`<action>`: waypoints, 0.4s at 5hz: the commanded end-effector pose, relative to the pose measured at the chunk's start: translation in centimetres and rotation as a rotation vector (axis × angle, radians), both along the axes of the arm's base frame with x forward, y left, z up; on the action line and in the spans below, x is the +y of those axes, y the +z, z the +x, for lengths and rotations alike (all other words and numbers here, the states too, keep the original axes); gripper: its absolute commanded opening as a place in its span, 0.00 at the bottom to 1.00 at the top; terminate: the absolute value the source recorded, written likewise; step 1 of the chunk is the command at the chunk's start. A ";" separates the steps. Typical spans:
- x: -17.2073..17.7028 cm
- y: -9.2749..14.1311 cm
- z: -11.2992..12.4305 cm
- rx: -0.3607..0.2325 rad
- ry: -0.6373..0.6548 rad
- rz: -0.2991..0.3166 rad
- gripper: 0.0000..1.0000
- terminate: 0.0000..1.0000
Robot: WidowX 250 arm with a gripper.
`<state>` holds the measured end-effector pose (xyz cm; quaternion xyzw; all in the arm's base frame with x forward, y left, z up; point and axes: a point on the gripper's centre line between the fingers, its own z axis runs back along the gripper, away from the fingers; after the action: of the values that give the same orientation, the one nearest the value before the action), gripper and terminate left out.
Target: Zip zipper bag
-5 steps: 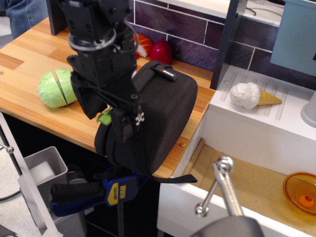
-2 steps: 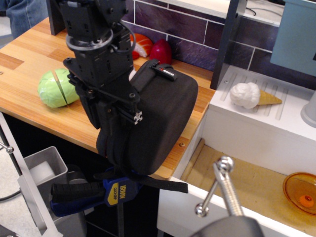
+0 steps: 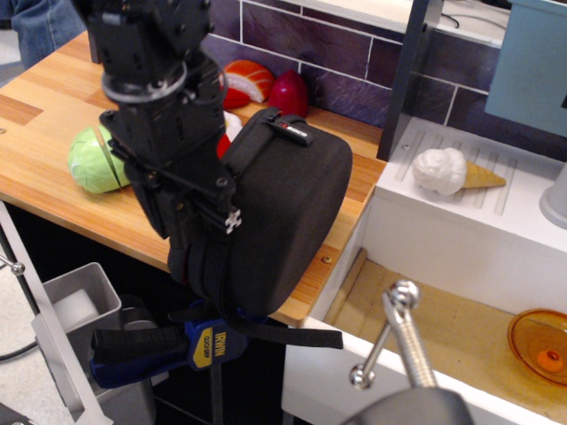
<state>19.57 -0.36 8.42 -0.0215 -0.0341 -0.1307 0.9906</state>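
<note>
The zipper bag [image 3: 288, 208], a large black rounded fabric case, stands on its side at the front edge of the wooden counter [image 3: 53, 106] and overhangs it. Its small red-marked label [image 3: 293, 130] sits on the top handle. A black strap [image 3: 292, 336] trails from under it. My gripper [image 3: 202, 237] presses against the bag's left zippered edge with its fingers close together. The green pull tab is hidden behind the fingers.
A green cabbage half [image 3: 93, 159] lies left of my arm. Red and orange toy foods [image 3: 266, 87] sit behind the bag. A blue clamp [image 3: 177, 343] is below the counter edge. At the right are a toy ice cream [image 3: 447, 171], a sink with an orange bowl [image 3: 540, 343], and a metal faucet handle [image 3: 403, 341].
The fingers have come together over the green pull tab, which showed one second ago and is now hidden. The arm has shifted left and slightly down along the bag's edge.
</note>
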 end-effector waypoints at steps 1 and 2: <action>2.6 -5.3 -3.2 0.021 -0.013 0.110 0.00 0.00; 3.3 -7.5 -3.3 -0.049 0.001 0.128 0.00 0.00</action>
<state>17.34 1.68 0.79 0.0480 -0.0785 -0.1682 0.9815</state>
